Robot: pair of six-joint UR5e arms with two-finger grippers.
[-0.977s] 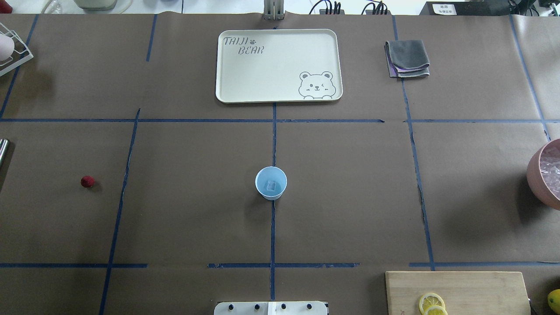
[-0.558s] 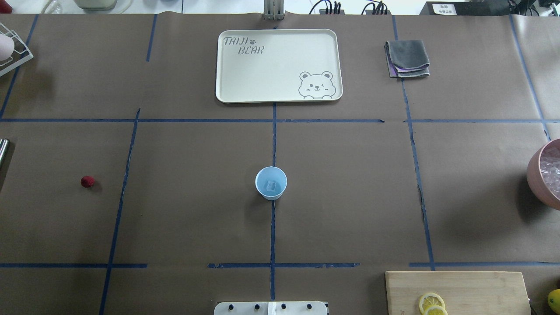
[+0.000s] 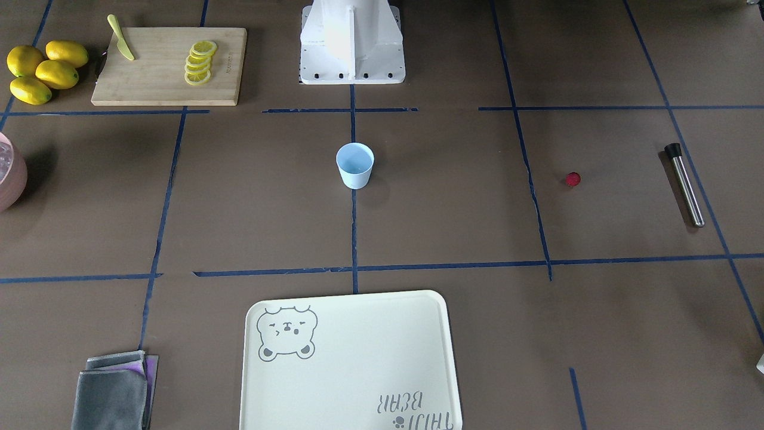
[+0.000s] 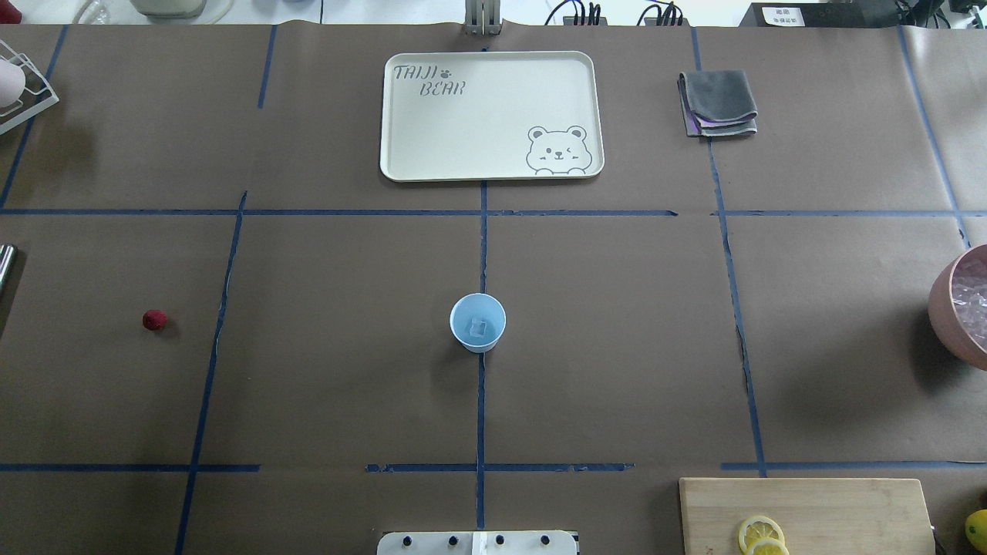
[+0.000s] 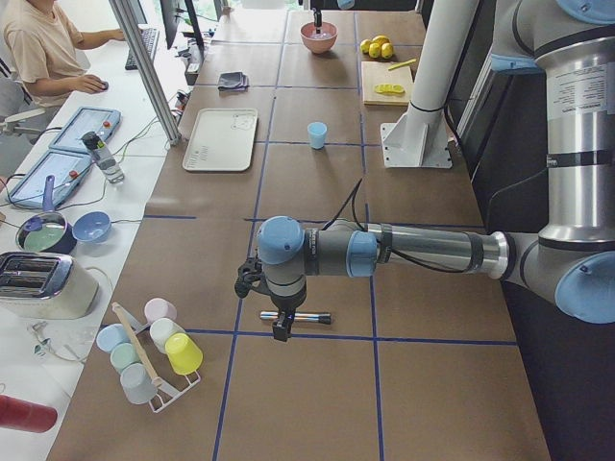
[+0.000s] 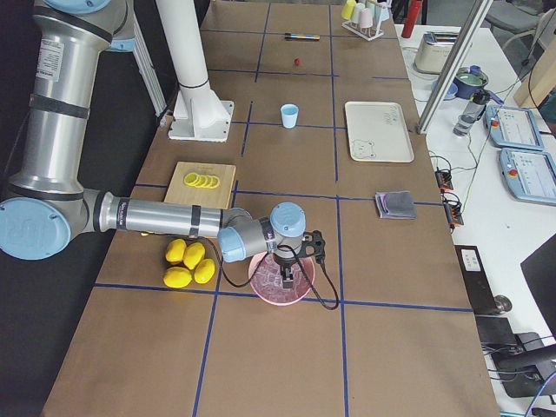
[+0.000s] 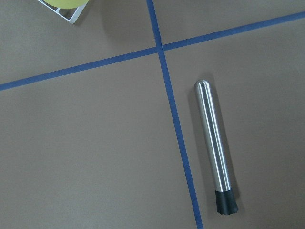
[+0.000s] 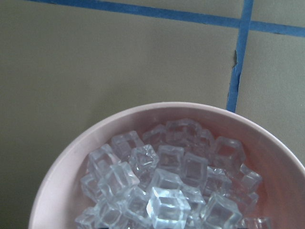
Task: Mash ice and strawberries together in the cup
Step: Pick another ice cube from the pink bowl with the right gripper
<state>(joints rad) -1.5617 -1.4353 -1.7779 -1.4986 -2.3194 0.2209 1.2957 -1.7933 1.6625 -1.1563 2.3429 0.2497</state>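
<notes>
Cup (image 4: 477, 322) at centre frame holds one ice chunk (image 4: 479, 328); strawberry (image 4: 154, 320) lies at far left. Left tool (image 5: 280, 330): open or closed, cannot tell. Right tool (image 6: 287, 276): open.

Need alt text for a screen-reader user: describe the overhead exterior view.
A pale-blue cup holding one ice cube stands at the centre of a brown table gridded with blue tape. A small red strawberry lies far to its left, and a pink bowl of ice sits at the right edge. A cream tray lies beyond the cup.
</notes>
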